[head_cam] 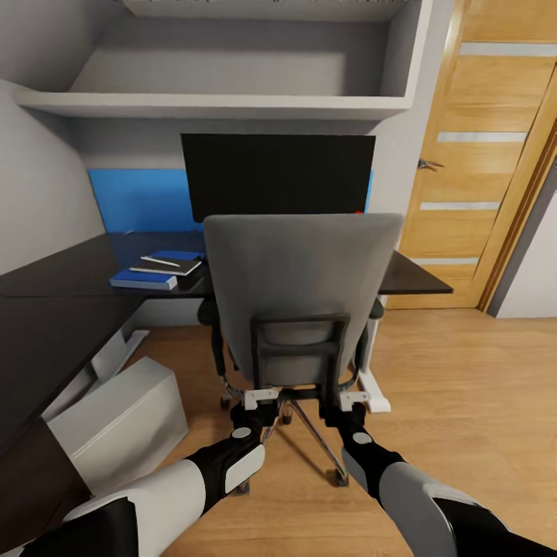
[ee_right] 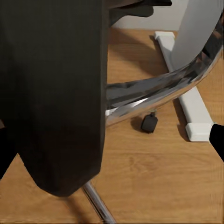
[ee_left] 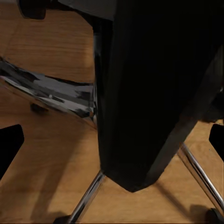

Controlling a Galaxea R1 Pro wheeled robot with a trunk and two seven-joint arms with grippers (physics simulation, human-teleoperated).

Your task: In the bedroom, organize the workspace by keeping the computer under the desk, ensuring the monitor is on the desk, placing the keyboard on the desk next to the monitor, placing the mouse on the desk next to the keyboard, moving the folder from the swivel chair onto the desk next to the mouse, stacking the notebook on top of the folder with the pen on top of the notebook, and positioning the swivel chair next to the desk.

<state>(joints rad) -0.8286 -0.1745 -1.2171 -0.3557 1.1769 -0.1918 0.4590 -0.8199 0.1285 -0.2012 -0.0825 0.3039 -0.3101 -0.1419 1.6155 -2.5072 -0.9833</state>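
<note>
The grey swivel chair [head_cam: 300,267] stands with its back to me, in front of the black desk [head_cam: 70,271]. My left gripper [head_cam: 259,400] and right gripper [head_cam: 352,400] sit at the lower corners of the black frame on the chair's back. Both are open, each with a frame bar [ee_left: 154,93] [ee_right: 51,93] between its fingers [ee_left: 9,149] [ee_right: 217,140]. The monitor [head_cam: 278,174] stands on the desk behind the chair. Left of it lies the blue folder [head_cam: 143,280] with the dark notebook [head_cam: 172,268] and the pen [head_cam: 160,261] on top. The white computer [head_cam: 116,422] sits under the desk. Keyboard and mouse are hidden.
A wooden door [head_cam: 480,155] is at the right, with open plank floor [head_cam: 464,387] before it. White shelves [head_cam: 216,104] hang above the desk. The desk's white leg and foot [ee_right: 191,102] lie just beyond the chair's chrome base [head_cam: 309,433].
</note>
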